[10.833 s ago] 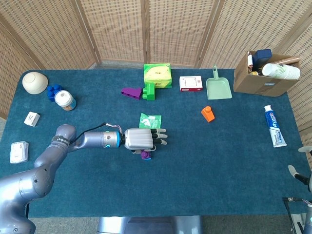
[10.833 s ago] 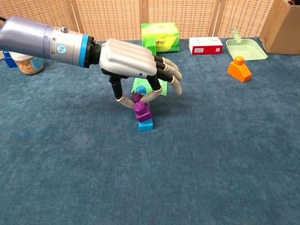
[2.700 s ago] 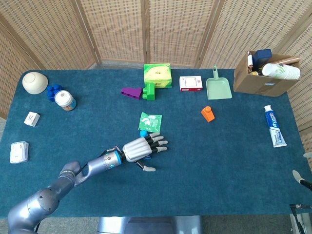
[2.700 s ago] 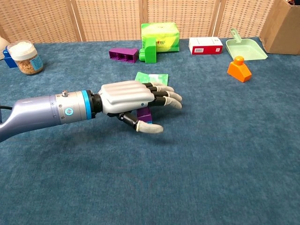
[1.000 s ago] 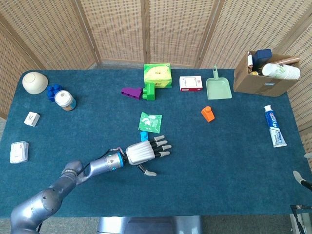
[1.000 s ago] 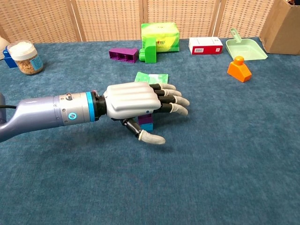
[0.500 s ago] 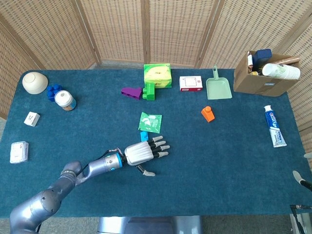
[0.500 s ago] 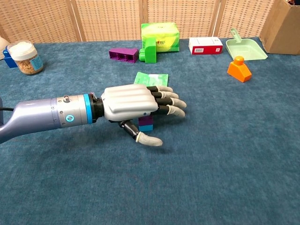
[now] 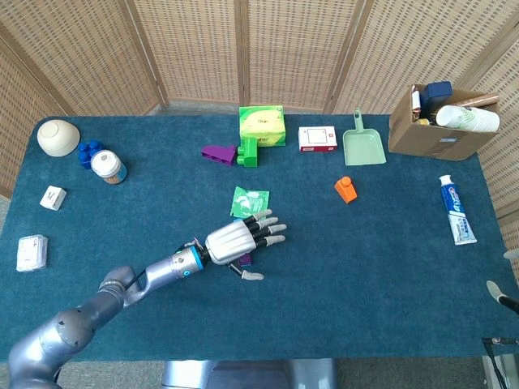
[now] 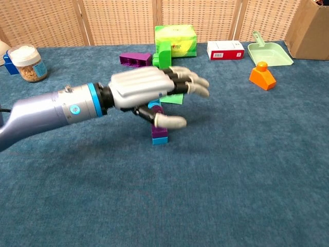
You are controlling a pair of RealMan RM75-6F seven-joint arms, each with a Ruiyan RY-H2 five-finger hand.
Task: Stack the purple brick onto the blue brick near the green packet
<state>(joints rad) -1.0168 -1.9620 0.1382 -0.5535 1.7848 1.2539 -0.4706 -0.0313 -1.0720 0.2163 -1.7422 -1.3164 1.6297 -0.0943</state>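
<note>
Purple brick (image 10: 158,129) is sitting atop the blue brick (image 10: 160,139); the left robot hand (image 10: 149,92) is hovering above, fingers spread, empty.

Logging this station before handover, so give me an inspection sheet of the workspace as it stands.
Surface: table covered in dark blue carpet-like cloth.
Job's things: purple brick sits on the blue brick, beside the green packet.
Clutter: bowl, jar, blue bricks, two small white boxes, purple block, green brick, green box, red-white box, dustpan, orange piece, toothpaste, cardboard box of items.
Hands: left hand hovers over the stack, fingers spread, holding nothing; right hand partly in view at the right edge.
Cables: thin cable along the left forearm.
Surroundings: wicker screens behind.
</note>
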